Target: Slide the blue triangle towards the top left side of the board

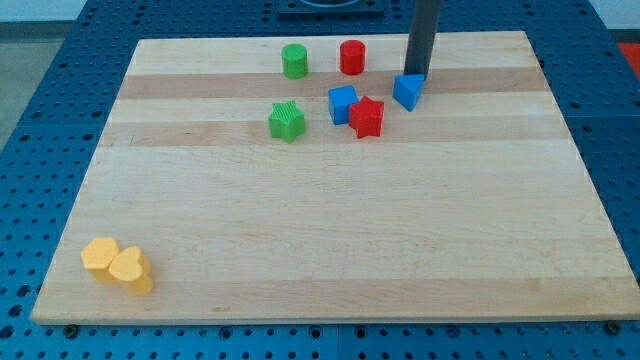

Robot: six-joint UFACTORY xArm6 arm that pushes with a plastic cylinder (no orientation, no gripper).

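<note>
Approach step: my tip [416, 75], a bare rod grasping nothing, touching small blue plastic triangle [407, 91] upper right; next, push left along pale wooden board [320, 240].

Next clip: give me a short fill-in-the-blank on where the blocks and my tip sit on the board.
1. My tip touches the blue ____ from the view's top.
2. The blue cube touches the red ____.
3. Beside the green cylinder stands a ____ cylinder.
4. The bottom-left blocks are ____.

Missing: triangle; star; red; yellow
</note>
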